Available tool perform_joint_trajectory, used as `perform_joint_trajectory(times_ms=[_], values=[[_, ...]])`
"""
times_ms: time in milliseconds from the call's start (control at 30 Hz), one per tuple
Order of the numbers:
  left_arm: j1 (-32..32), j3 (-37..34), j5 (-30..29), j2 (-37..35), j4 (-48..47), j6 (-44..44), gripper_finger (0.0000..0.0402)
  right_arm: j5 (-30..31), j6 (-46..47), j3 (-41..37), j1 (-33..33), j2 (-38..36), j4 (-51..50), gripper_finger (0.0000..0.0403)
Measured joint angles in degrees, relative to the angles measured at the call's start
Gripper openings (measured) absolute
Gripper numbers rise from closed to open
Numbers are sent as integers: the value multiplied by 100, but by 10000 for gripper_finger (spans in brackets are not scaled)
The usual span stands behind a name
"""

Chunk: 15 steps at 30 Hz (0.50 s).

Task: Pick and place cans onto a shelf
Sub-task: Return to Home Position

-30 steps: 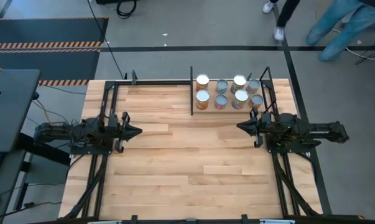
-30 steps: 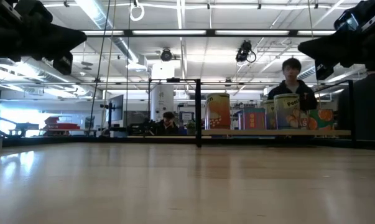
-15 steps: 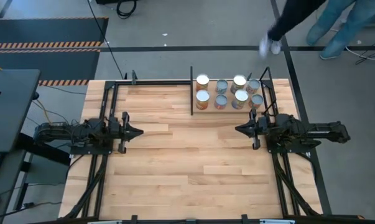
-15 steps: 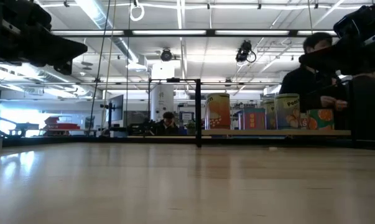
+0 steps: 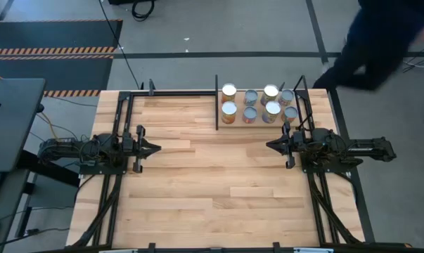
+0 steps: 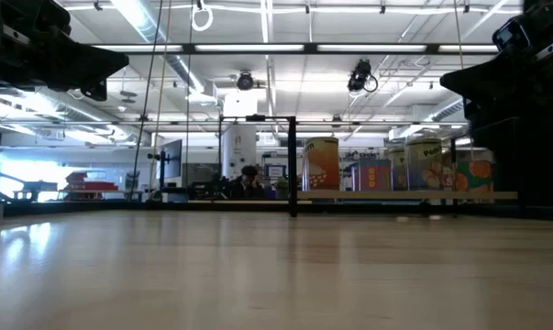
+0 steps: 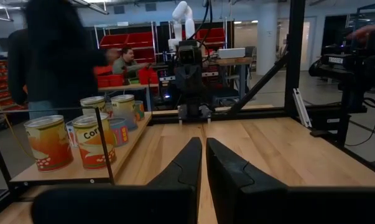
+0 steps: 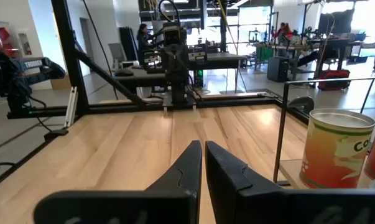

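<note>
We see eight cans [image 5: 272,108] in two rows on the shelf [image 5: 217,116], upper centre-right of the high frame at the worktop's [image 5: 212,183] top edge. The left end effector [image 5: 155,147] hovers mid-left and the right end effector [image 5: 270,145] mid-right, below the shelf, both with fingers together, empty

Bright ceiling strips [image 6: 349,48], soft glare on table [image 6: 47,243]
</note>
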Motion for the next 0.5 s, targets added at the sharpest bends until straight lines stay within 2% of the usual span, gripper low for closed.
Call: perform_joint_trajectory(times_ms=[267, 500], values=[[0, 0, 0, -1, -8, 2, 30, -2, 0, 0, 2, -182, -5, 28], [22, -2, 36, -23, -382, 3, 29, 24, 2, 2, -15, -173, -51, 28]])
